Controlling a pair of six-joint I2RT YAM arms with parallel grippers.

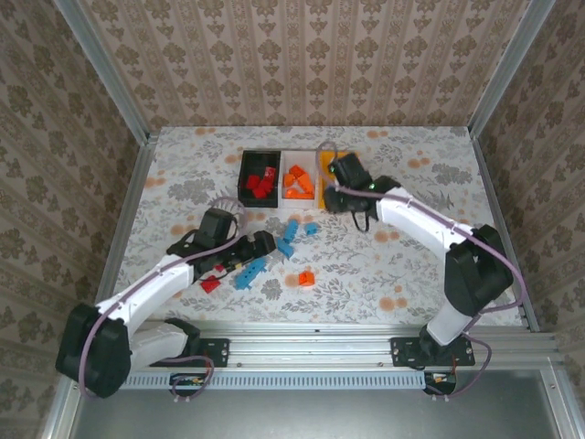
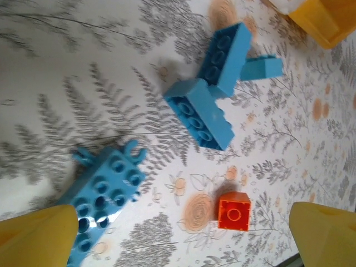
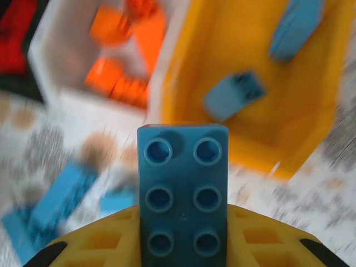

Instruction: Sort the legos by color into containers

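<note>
My right gripper (image 3: 183, 236) is shut on a long blue lego (image 3: 183, 189), held above the table just short of the orange-yellow container (image 3: 311, 130), which has two blue legos (image 3: 233, 94) in it. From above, that gripper (image 1: 347, 189) covers most of this container (image 1: 324, 189). The white container (image 1: 299, 155) holds orange legos and the black container (image 1: 243, 169) holds red ones. My left gripper (image 2: 183, 245) is open low over the table, its yellow fingers (image 2: 39, 236) either side of a loose orange lego (image 2: 233, 211). Beside its left finger lies a blue lego (image 2: 105, 194).
Loose blue legos (image 1: 289, 233) lie mid-table, more of them (image 1: 249, 273) by my left gripper (image 1: 265, 243). A red lego (image 1: 210, 284) lies under the left arm, and the orange lego (image 1: 306, 278) to its right. Metal frame posts and patterned walls ring the table.
</note>
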